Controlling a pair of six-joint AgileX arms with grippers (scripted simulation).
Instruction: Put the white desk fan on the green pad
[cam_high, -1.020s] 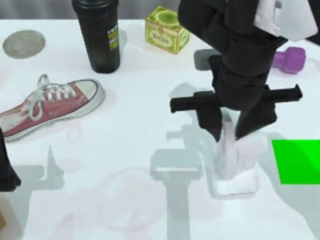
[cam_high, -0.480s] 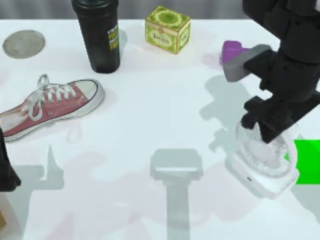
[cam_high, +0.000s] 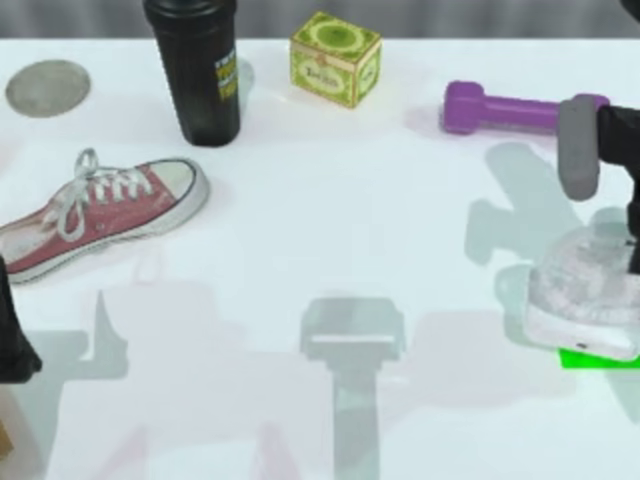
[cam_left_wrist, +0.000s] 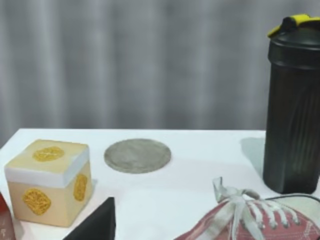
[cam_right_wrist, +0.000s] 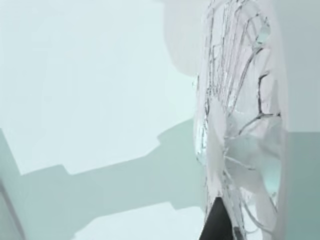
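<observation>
1 arm active | right gripper (cam_high: 632, 262) jaws clamp white desk fan (cam_high: 585, 300) | over green pad (cam_high: 590, 358)

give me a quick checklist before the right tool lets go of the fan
1. White desk fan over the green pad: ok, it covers most of the pad at the top view's right edge.
2. Fan resting on the pad: cannot tell.
3. Fan upright: cannot tell.
4. Right tool's hold on the fan: cannot tell, mostly out of the top view.
5. Purple dumbbell apart from the fan: ok.
6. Left arm parked at the left edge: ok.
</observation>
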